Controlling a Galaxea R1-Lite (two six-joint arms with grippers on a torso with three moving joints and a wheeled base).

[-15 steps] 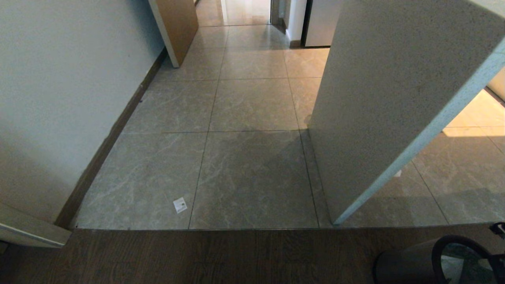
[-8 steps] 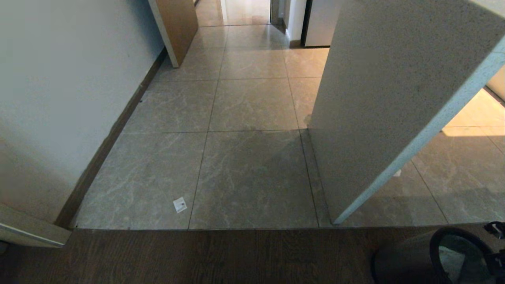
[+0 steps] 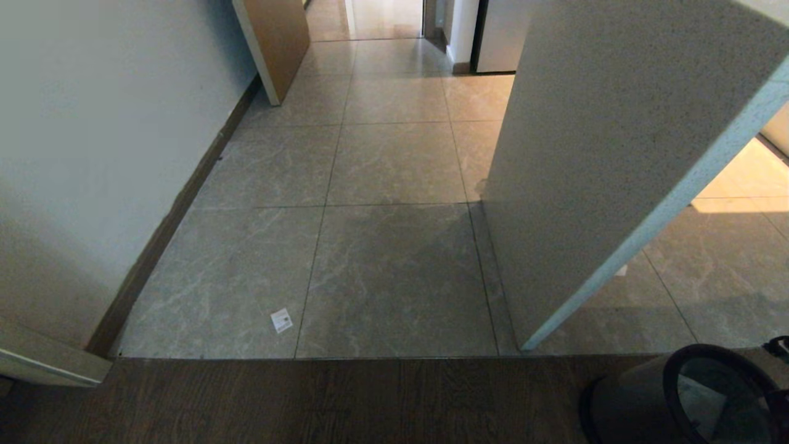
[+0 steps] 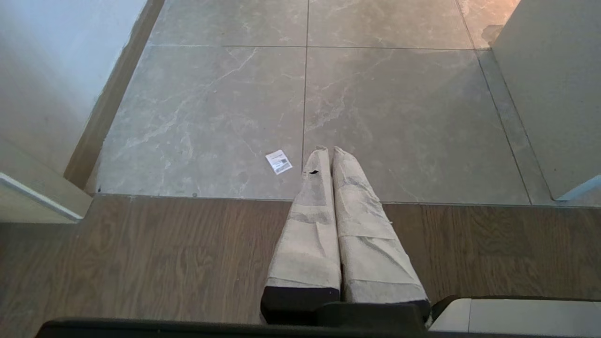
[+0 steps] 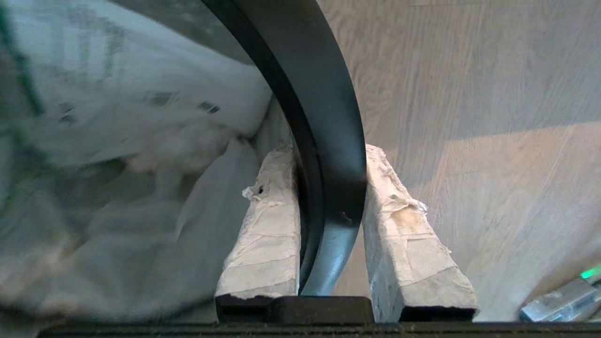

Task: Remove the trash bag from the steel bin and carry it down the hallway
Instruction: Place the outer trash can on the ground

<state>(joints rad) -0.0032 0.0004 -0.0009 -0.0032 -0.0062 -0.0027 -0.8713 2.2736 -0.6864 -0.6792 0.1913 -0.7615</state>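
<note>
The steel bin (image 3: 622, 401) stands on dark wooden floor at the lower right of the head view, its black rim (image 3: 673, 382) tipped toward me. Inside it lies the trash bag (image 5: 117, 141), white, thin and crumpled with green marks; a pale patch of the bag (image 3: 709, 410) shows in the head view. My right gripper (image 5: 328, 150) is shut on the bin's black rim (image 5: 328, 117), one finger inside beside the bag and one outside. My left gripper (image 4: 328, 149) hangs shut and empty over the wood. The hallway (image 3: 394, 160) of glossy beige tiles runs ahead.
A white wall with dark skirting (image 3: 166, 228) lines the left. A speckled pale slab (image 3: 604, 154) juts in on the right. A brown door (image 3: 277, 43) stands ajar farther on. A small paper label (image 3: 281, 320) lies on the tiles near the wood's edge.
The right gripper has shut on the bin's rim. The rim has risen and widened in the head view, tipping toward me. The left arm has kept still.
</note>
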